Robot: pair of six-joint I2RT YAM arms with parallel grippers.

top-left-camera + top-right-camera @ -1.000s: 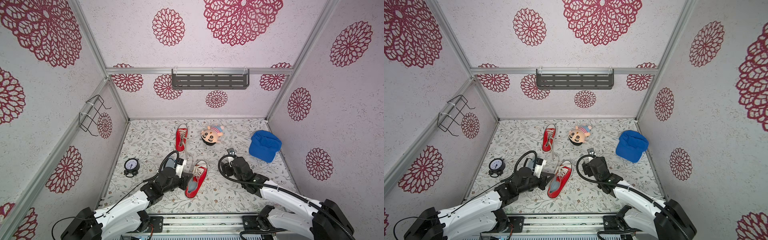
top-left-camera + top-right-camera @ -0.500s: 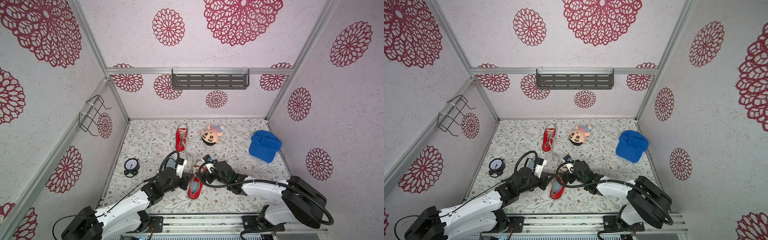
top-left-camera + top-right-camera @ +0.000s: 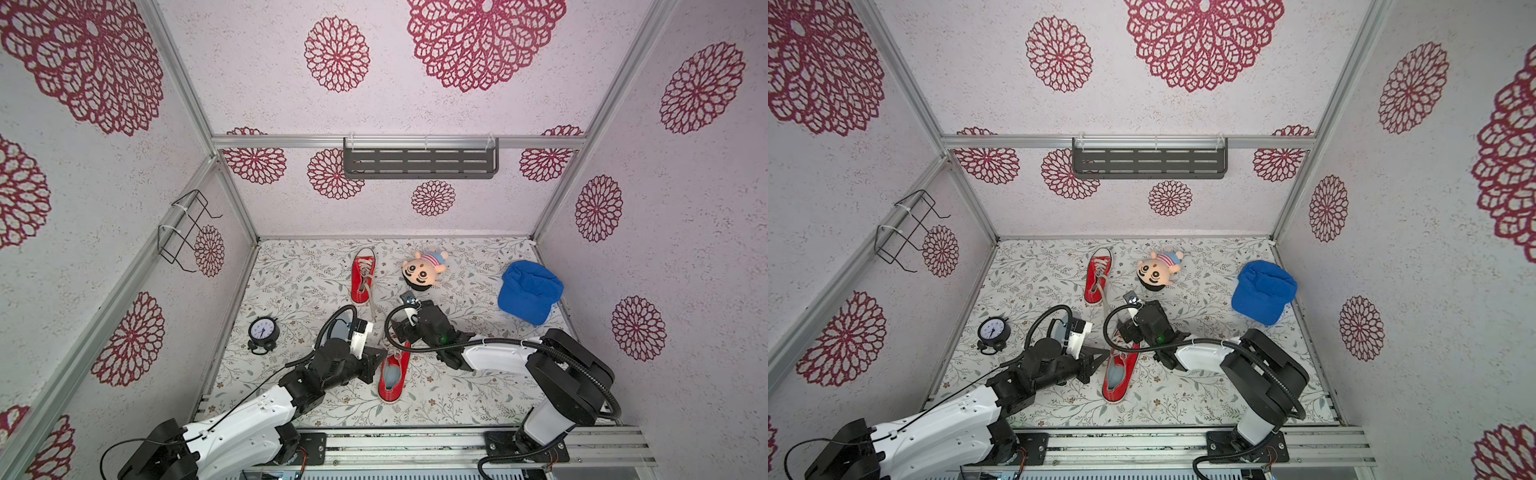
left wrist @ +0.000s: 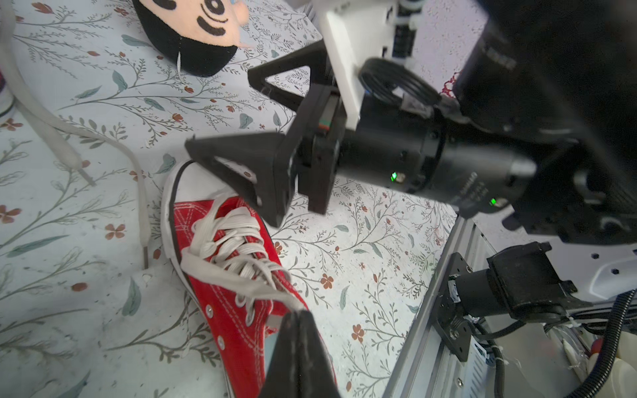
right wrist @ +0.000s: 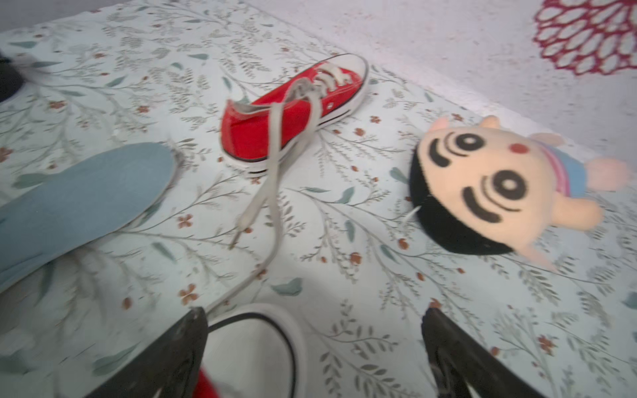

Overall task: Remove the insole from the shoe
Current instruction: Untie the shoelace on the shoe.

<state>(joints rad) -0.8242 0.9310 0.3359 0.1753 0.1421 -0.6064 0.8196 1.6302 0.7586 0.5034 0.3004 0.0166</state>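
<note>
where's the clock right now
In both top views the clock stands on the floral mat near the left wall, just left of the left arm.

Two shoes [image 3: 363, 278] [image 3: 390, 395] — one clock [image 3: 262, 331] (cap [image 3: 530, 297], doll [image 3: 422, 274]).

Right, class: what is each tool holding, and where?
Right tool: open, holding nothing. Left tool: shut at the near shoe's opening; whether it grips anything cannot be told.
</note>
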